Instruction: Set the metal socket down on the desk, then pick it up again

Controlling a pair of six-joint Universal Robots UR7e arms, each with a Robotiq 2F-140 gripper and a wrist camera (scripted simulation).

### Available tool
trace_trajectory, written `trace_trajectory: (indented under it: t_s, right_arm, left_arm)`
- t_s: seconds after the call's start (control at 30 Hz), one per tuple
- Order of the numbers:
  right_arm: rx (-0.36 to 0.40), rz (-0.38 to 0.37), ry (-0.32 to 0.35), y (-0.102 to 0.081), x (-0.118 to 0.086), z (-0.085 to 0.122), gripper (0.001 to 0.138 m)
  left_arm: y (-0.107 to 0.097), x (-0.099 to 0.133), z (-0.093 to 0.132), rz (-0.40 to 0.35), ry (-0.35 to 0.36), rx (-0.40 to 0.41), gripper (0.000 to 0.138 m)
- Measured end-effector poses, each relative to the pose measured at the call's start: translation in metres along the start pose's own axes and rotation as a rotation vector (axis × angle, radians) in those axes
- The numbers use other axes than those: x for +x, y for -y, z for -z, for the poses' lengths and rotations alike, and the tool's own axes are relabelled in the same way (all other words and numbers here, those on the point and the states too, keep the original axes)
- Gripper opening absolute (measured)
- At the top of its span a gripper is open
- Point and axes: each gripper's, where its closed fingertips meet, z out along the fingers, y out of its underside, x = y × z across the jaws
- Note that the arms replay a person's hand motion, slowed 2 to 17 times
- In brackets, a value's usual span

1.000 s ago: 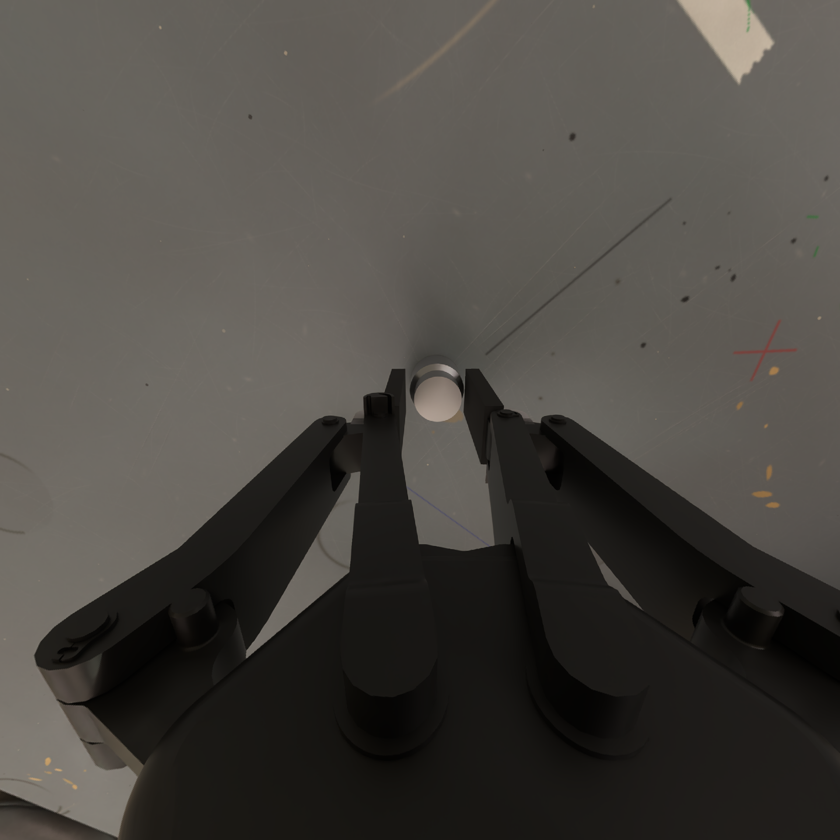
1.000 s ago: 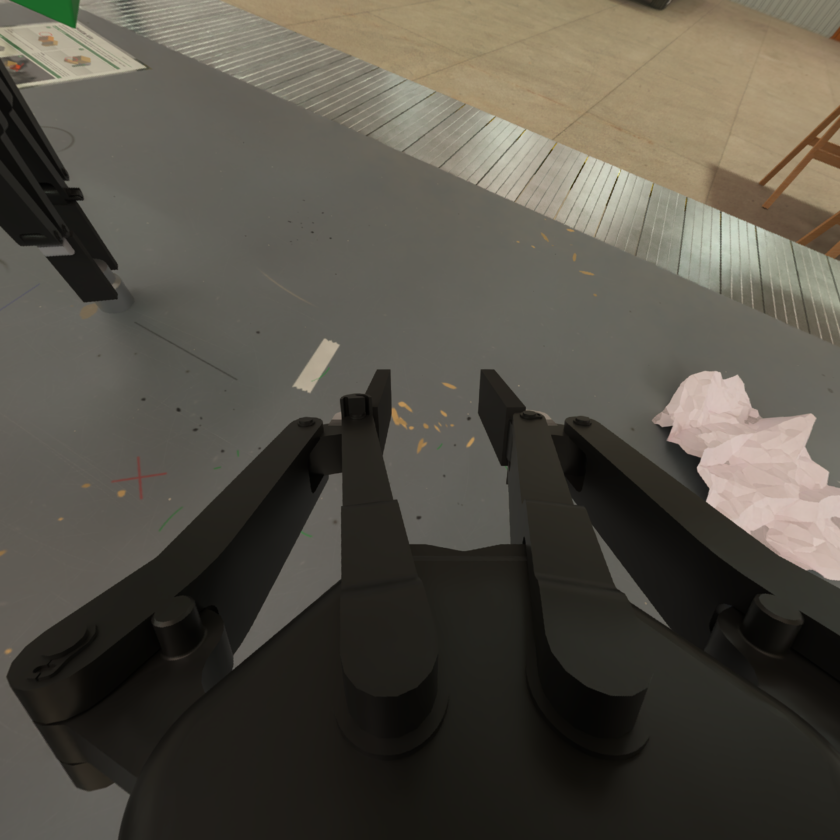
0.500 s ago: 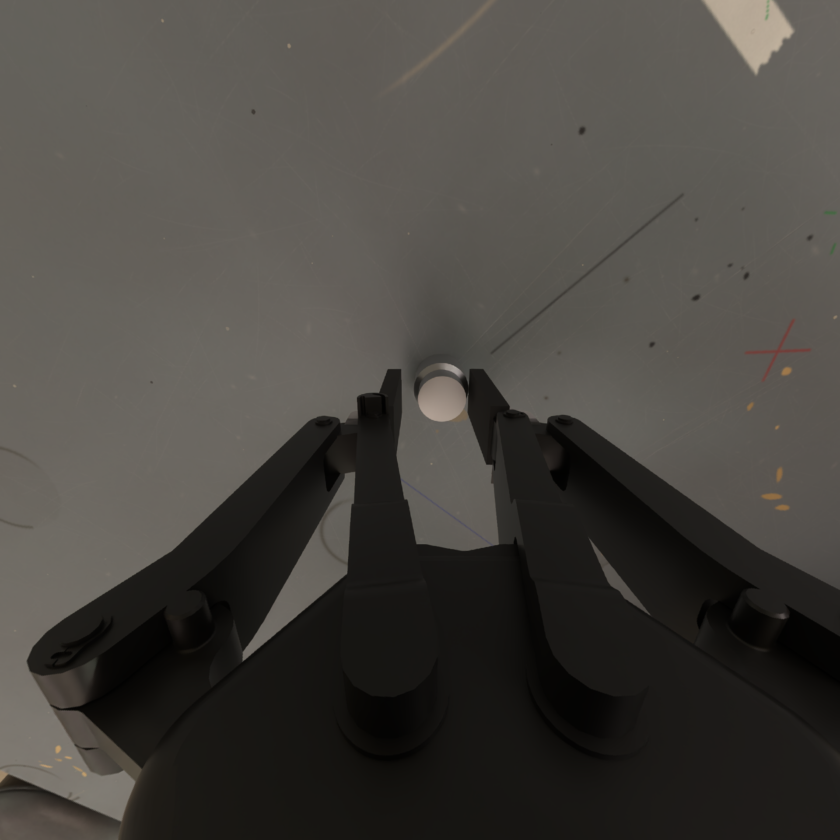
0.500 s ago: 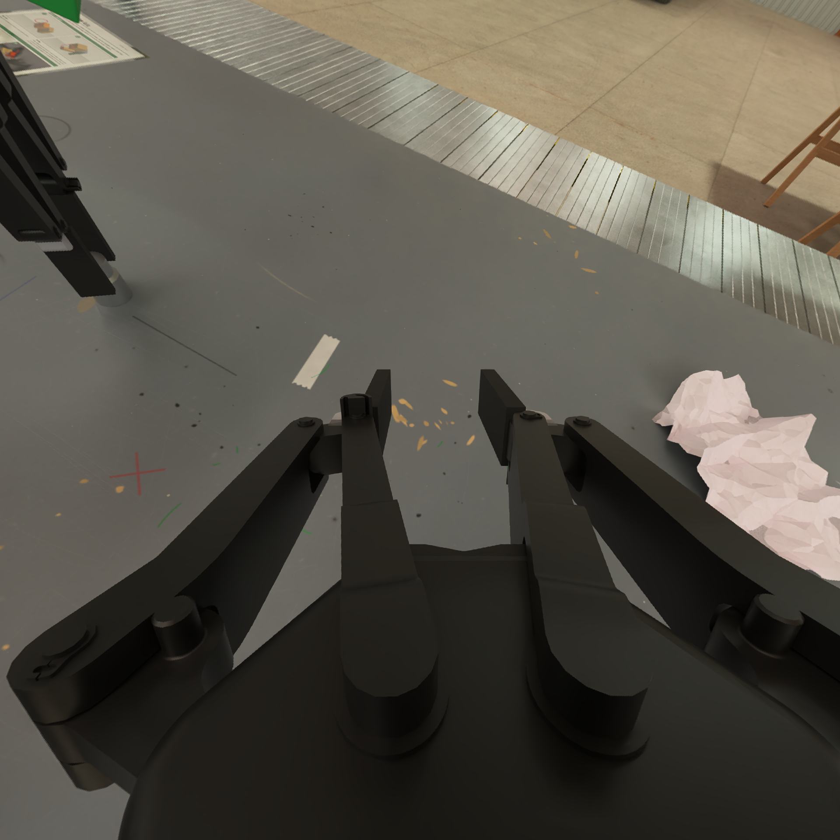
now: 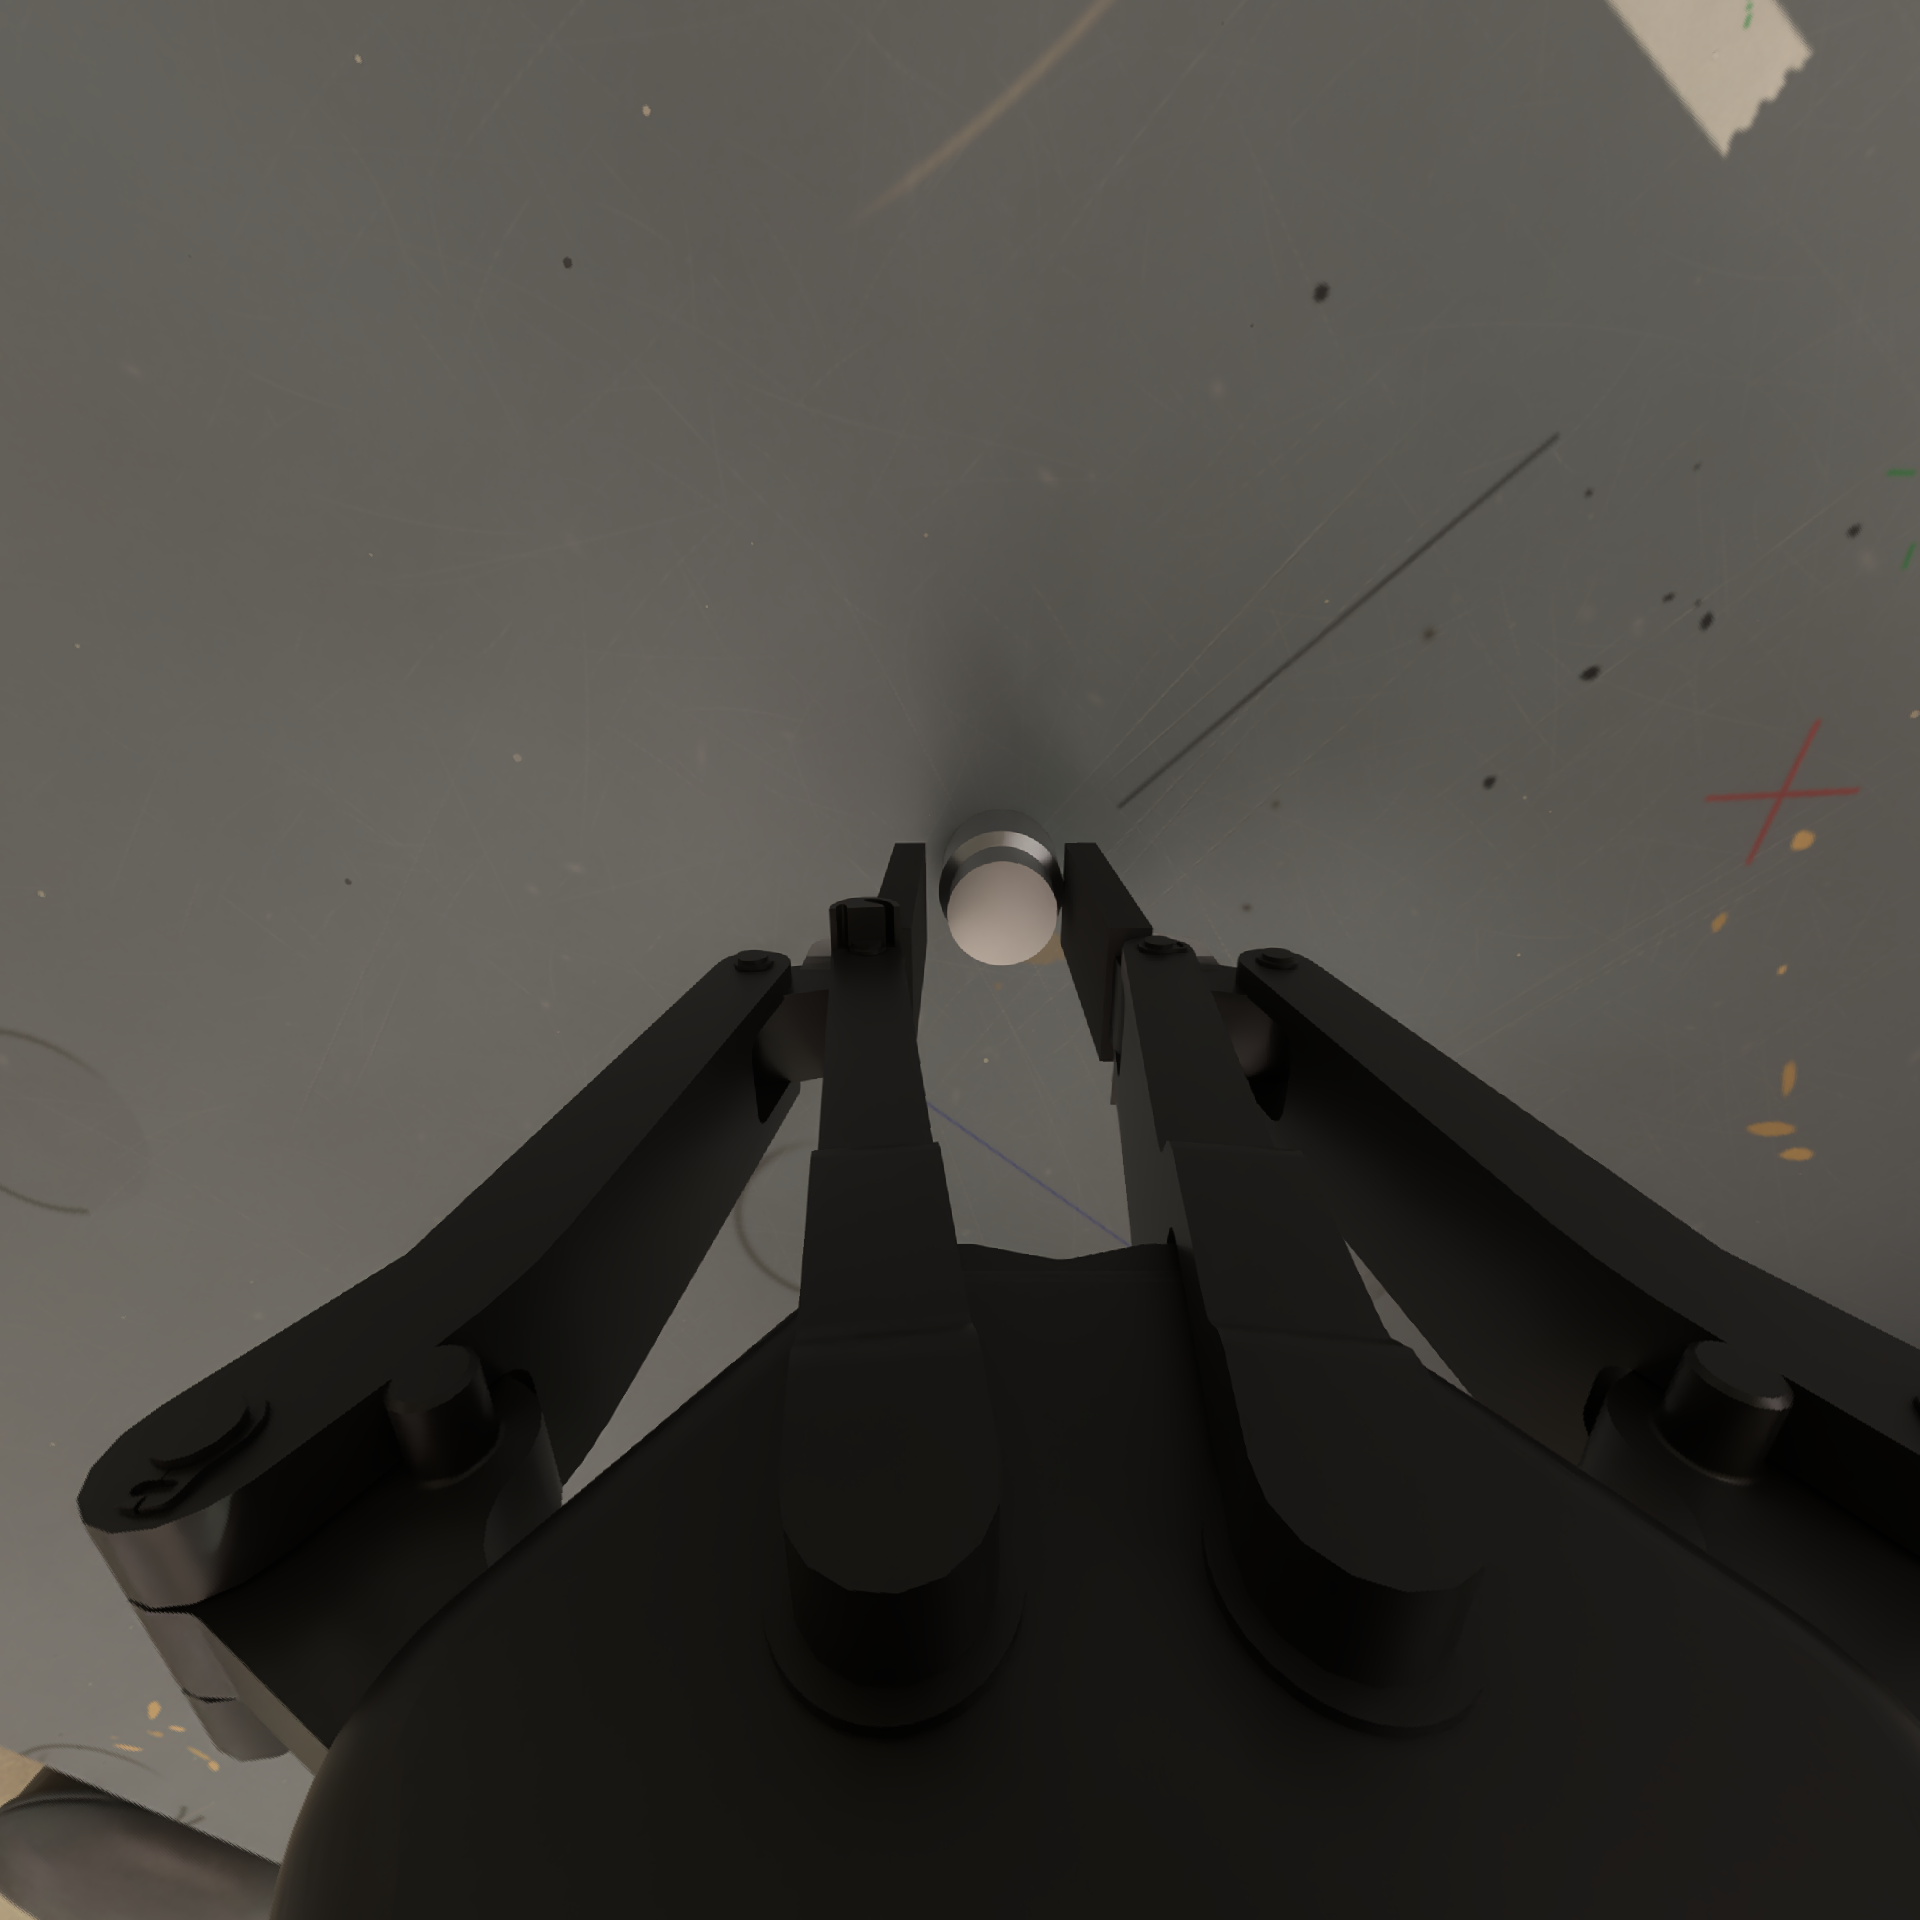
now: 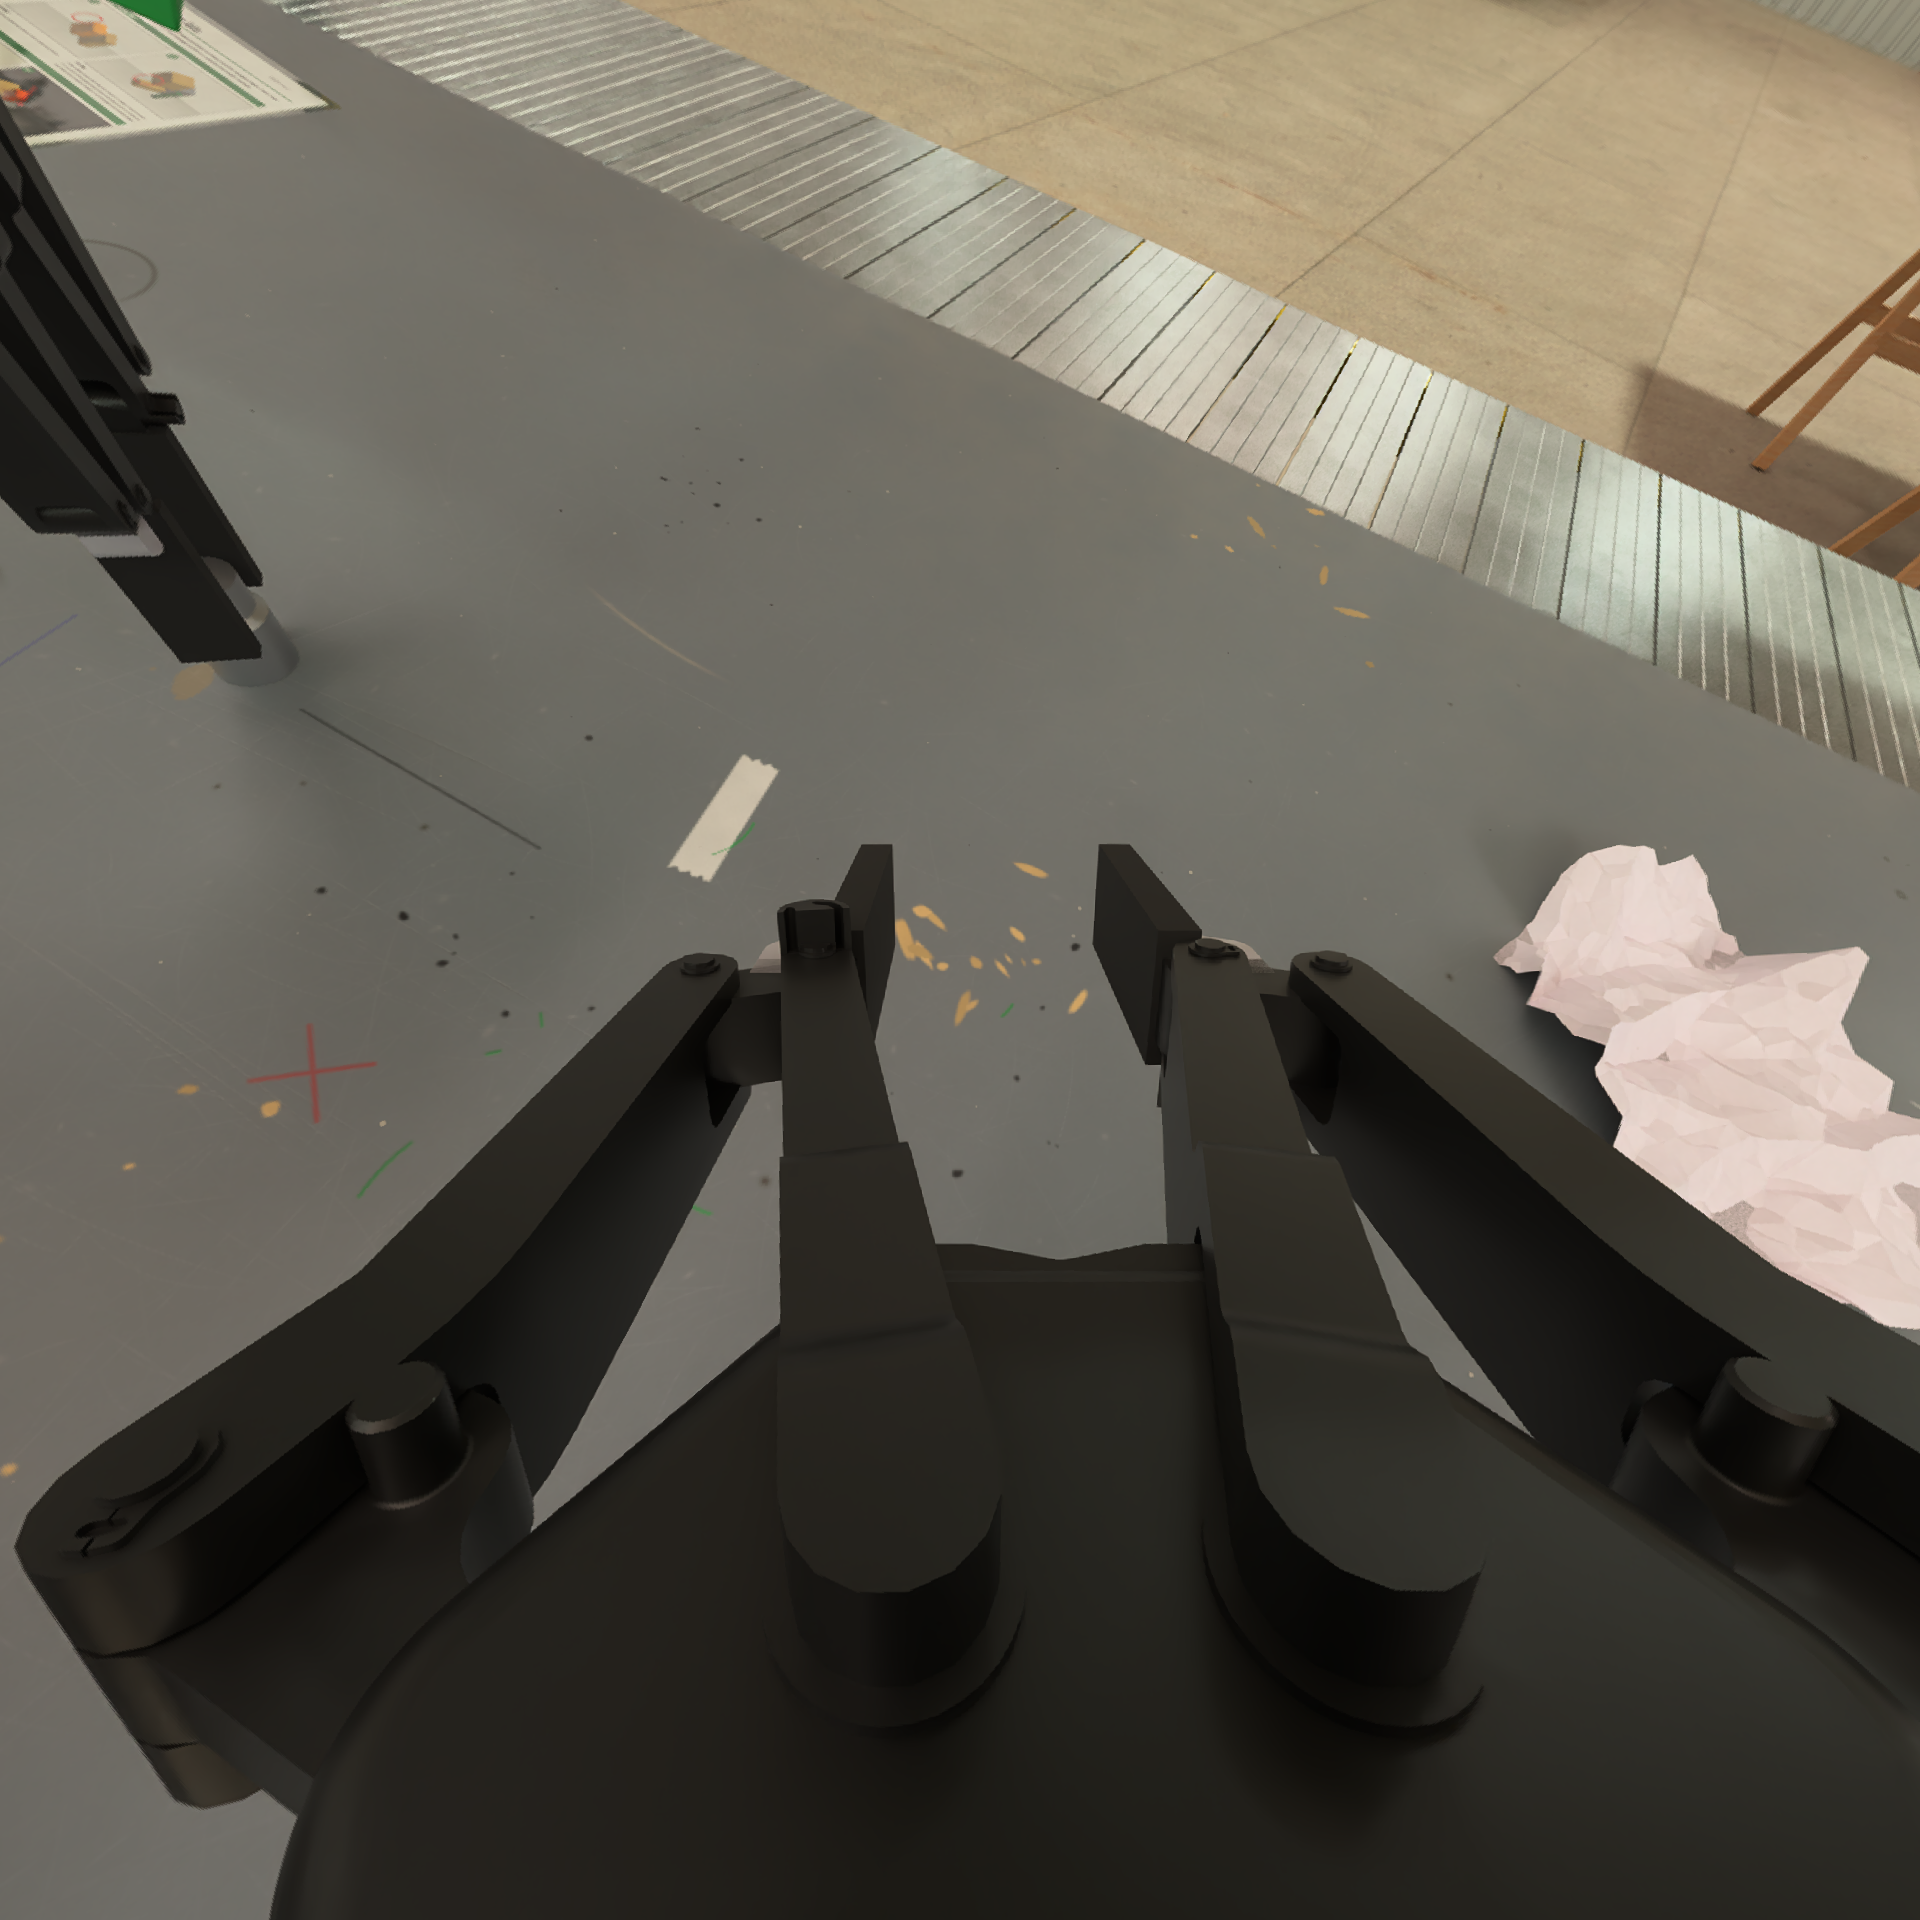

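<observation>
1. Looking down the left gripper [image 5: 995, 902], the socket [image 5: 1000, 902] stands upright on the desk [image 5: 520, 520], right between the fingertips.
2. Jaws there are close in on either side of the socket. A thin gap seems to show on each side, so I honestly can't tell if they're pinching it or just bracketing it.
3. From the right wrist view, the socket [image 6: 260, 646] sits with its base on the desk, mostly hidden behind the left gripper [image 6: 203, 613] at the far left.
4. Right gripper [image 6: 995, 914] hangs over the desk well away from the socket, jaws spread with nothing between them.
5. Other stuff on the desk: a strip of tape [image 6: 724, 818], a red cross [image 6: 312, 1072], some orange flecks [image 6: 966, 961], and crumpled paper [image 6: 1725, 1081] just off to the right gripper's right.
6. A printed sheet [image 6: 156, 78] lies at the far corner, and a ribbed metal strip [image 6: 1247, 343] runs along the desk's edge.
</observation>
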Motion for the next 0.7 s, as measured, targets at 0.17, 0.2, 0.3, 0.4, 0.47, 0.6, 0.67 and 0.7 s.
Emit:
trace_trajectory:
  t_s: [0.17, 0.2, 0.3, 0.4, 0.47, 0.6, 0.67, 0.7]
  right_arm:
    - [-0.002, 0.003, 0.0, -0.0004, -0.0002, -0.0004, 0.052]
    - [-0.003, 0.003, 0.0, -0.0005, -0.0002, -0.0005, 0.052]
    - [-0.004, 0.004, 0.0, -0.0007, -0.0003, -0.0007, 0.052]
    - [-0.005, 0.005, 0.001, -0.0009, -0.0004, -0.001, 0.052]
    - [-0.006, 0.005, 0.001, -0.0011, -0.0005, -0.0012, 0.052]
    - [-0.008, 0.006, 0.001, -0.0014, -0.0004, -0.0014, 0.052]
    - [-0.009, 0.006, 0.001, -0.0015, -0.0004, -0.0015, 0.052]
    - [-0.009, 0.007, 0.001, -0.0016, -0.0004, -0.0016, 0.052]
  left_arm:
    - [-0.0005, 0.0, 0.0002, -0.006, 0.003, -0.004, 0.032]
    - [-0.0005, 0.0, 0.0002, -0.007, 0.004, -0.005, 0.032]
    - [-0.0006, -0.0001, 0.0002, -0.01, 0.006, -0.006, 0.032]
    - [-0.0006, -0.0001, 0.0002, -0.013, 0.007, -0.007, 0.032]
    - [-0.0007, -0.0001, 0.0003, -0.014, 0.008, -0.008, 0.032]
    - [-0.0012, -0.0001, 0.0003, -0.015, 0.008, -0.011, 0.032]
    - [-0.0016, -0.0001, 0.0003, -0.016, 0.009, -0.013, 0.032]
    - [-0.0018, -0.0002, 0.0003, -0.016, 0.009, -0.014, 0.032]
